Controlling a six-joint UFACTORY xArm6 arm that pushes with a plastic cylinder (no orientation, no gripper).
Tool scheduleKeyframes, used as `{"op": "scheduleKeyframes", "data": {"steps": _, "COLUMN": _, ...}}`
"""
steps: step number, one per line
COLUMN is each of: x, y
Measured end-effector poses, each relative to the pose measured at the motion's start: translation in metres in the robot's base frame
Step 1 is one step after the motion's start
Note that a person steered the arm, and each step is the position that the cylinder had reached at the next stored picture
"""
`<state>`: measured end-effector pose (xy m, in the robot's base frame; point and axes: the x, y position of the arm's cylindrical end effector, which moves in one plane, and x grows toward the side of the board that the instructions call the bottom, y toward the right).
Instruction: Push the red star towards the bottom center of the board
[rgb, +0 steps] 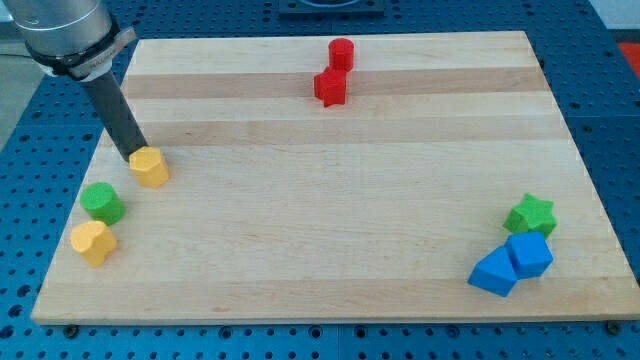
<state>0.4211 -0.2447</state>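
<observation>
The red star (330, 86) lies near the view's top centre of the wooden board (330, 250), touching a red cylinder (341, 53) just above it. My tip (133, 159) is far to the view's left of the star, at the upper-left side of a yellow hexagon block (150, 167) and touching or nearly touching it.
A green block (102, 202) and a yellow heart-like block (93, 242) sit at the board's lower left. A green star (530, 214) and two blue blocks (529, 254) (493, 272) cluster at the lower right. The arm's body (65, 30) stands over the top-left corner.
</observation>
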Motion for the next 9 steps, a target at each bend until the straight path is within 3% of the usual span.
{"op": "scheduleKeyframes", "data": {"steps": 3, "x": -0.010, "y": 0.096}}
{"op": "scheduleKeyframes", "data": {"steps": 4, "x": -0.018, "y": 0.194}}
{"op": "scheduleKeyframes", "data": {"steps": 5, "x": -0.064, "y": 0.304}}
{"op": "scheduleKeyframes", "data": {"steps": 6, "x": -0.146, "y": 0.345}}
{"op": "scheduleKeyframes", "data": {"steps": 7, "x": -0.225, "y": 0.335}}
{"op": "scheduleKeyframes", "data": {"steps": 8, "x": -0.229, "y": 0.326}}
{"op": "scheduleKeyframes", "data": {"steps": 9, "x": -0.194, "y": 0.283}}
